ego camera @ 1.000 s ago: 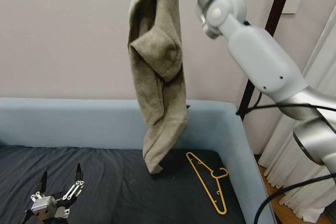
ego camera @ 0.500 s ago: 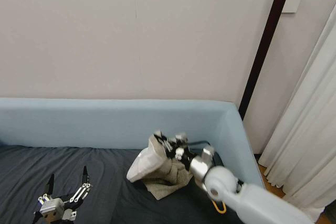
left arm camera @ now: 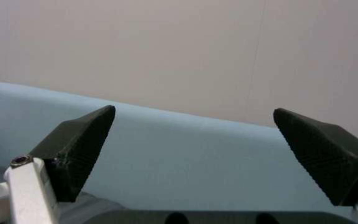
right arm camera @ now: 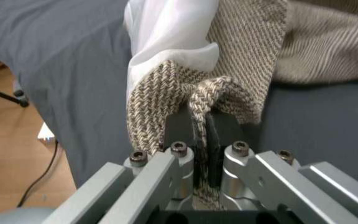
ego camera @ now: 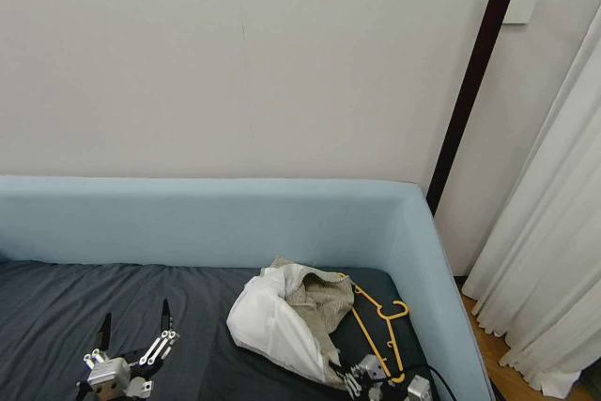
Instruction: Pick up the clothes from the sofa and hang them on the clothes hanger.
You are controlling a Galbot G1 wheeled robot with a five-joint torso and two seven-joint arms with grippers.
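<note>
A beige knit garment point(ego camera: 315, 300) with a white lining lies bunched on the dark sofa seat point(ego camera: 56, 307), near the right armrest. My right gripper point(ego camera: 364, 384) sits low at the garment's near edge. In the right wrist view this gripper point(right arm camera: 205, 140) is shut on a fold of the knit fabric point(right arm camera: 247, 56). An orange hanger point(ego camera: 383, 328) lies flat on the seat just right of the garment. My left gripper point(ego camera: 133, 343) hovers over the left part of the seat, open, its black fingertips point(left arm camera: 79, 149) wide apart with nothing between them.
The light blue sofa backrest point(ego camera: 188, 223) runs across the view and its right armrest point(ego camera: 432, 298) borders the hanger. A dark rack pole point(ego camera: 470, 91) rises behind the armrest. White curtains point(ego camera: 554, 269) hang at the right over wooden floor.
My right arm has come down from high above the sofa with the garment; the cloth now rests bunched on the seat. The left gripper drifted slightly to the right.
</note>
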